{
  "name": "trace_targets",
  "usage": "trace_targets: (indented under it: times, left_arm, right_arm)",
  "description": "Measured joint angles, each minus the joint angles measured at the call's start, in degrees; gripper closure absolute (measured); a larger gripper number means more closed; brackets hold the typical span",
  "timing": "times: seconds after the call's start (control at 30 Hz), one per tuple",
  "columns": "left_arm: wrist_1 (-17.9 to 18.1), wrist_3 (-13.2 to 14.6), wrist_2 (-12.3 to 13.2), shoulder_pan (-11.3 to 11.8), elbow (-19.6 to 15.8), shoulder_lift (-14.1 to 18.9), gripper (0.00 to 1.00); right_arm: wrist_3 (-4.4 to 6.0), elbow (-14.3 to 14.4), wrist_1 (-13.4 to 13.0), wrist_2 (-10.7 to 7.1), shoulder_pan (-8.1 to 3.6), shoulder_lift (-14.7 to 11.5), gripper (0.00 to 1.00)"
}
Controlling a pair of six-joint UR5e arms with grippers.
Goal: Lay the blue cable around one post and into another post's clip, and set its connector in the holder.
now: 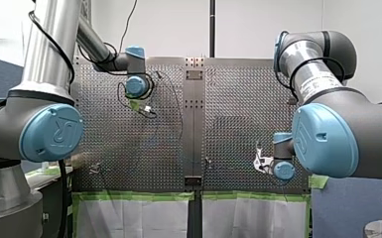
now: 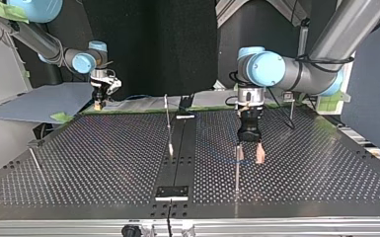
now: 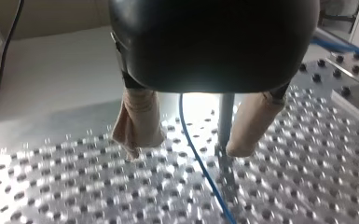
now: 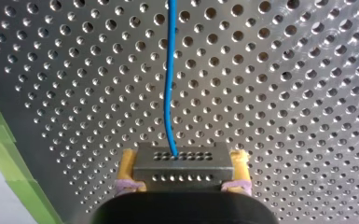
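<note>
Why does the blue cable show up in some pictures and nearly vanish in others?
Left wrist view: glare off the table whitens the patch between the two claws, yet the blue cable shows dark against it. Right wrist view: even light, cable plain. Top view: only a faint line on shiny metal.

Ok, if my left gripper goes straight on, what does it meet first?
Probably the table: the left gripper has open fingers straddling the cable. A post stands close by one finger and might touch first; depth is unclear.

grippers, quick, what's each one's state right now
Left gripper: open, straddling the blue cable, not clamped on it.
Right gripper: shut on the cable's connector.
</note>
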Motion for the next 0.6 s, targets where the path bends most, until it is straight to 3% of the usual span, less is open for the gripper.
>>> trace_targets:
  times: [0.37, 0.6]
  left_arm:
    - [0.59, 0.0, -1.48, 0.31, 1.06, -1.2, 0.0]
    - [-1.54, 1.84, -0.39, 0.91, 3.17, -3.26, 0.0]
  right_arm:
    - [0.14, 0.0, -0.07, -0.13, 0.01, 0.05, 0.98]
    - [0.09, 0.0, -0.06, -0.17, 0.01, 0.07, 0.98]
